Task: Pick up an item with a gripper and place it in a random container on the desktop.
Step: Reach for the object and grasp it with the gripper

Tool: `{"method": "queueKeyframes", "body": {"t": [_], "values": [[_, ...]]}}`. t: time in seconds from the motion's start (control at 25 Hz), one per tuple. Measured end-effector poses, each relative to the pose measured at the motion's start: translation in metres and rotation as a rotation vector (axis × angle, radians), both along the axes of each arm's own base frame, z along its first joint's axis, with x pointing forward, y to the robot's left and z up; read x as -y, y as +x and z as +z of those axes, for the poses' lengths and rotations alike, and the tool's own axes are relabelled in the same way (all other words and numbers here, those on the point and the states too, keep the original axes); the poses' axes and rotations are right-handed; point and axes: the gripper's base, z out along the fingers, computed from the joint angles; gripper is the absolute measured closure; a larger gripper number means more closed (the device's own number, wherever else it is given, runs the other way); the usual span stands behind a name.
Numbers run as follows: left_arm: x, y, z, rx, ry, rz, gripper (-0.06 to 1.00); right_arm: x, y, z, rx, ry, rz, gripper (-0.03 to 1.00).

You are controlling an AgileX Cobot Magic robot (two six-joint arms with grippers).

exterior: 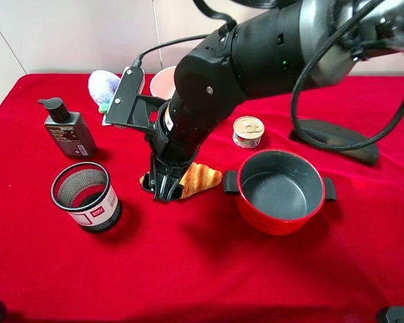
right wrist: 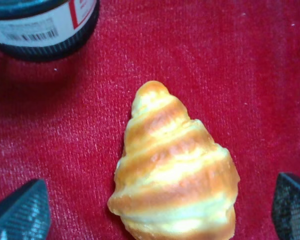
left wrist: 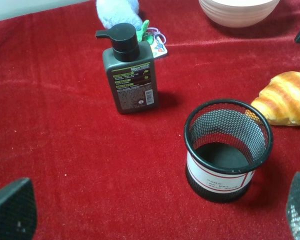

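Now, right gripper (exterior: 167, 190): hanging left of centre in the high view, pointing down at the cloth; fingers (right wrist: 20, 215) standing wide apart, straddling the croissant (right wrist: 175, 170) without touching it, gripping nothing.
croissant (exterior: 200, 178): lying flat on the desktop (exterior: 188, 269) at frame centre, one end hiding under the right gripper.
red pot (exterior: 273, 222): sitting upright right of centre, its near handle just beside the croissant.
left gripper (left wrist: 155, 212): hovering low over the cloth, facing the mesh cup (left wrist: 225, 150); jaws gaping wide, holding nothing.
mesh cup (exterior: 86, 195): standing upright, lower left, near the croissant.
pump bottle (exterior: 69, 129): standing upper left.
tin can (exterior: 248, 132): sitting just above the red pot.
pink bowl (exterior: 163, 82): peeking out behind the arm, top centre.
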Motion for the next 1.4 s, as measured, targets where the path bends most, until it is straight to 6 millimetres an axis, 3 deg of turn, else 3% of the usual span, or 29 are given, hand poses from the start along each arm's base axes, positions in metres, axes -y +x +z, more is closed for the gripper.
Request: {"method": "queueKeyframes", "body": {"t": [0.8,1.4], "values": [[0.000,0.000,0.000,0.000,0.000,0.000,-0.04,-0.002,0.006,-0.047,0.009,-0.117,0.061,0.27],[0.000,0.000,0.000,0.000,0.000,0.000,-0.04,0.012,0.026,-0.052,0.012,-0.136,0.017,0.27]]}}
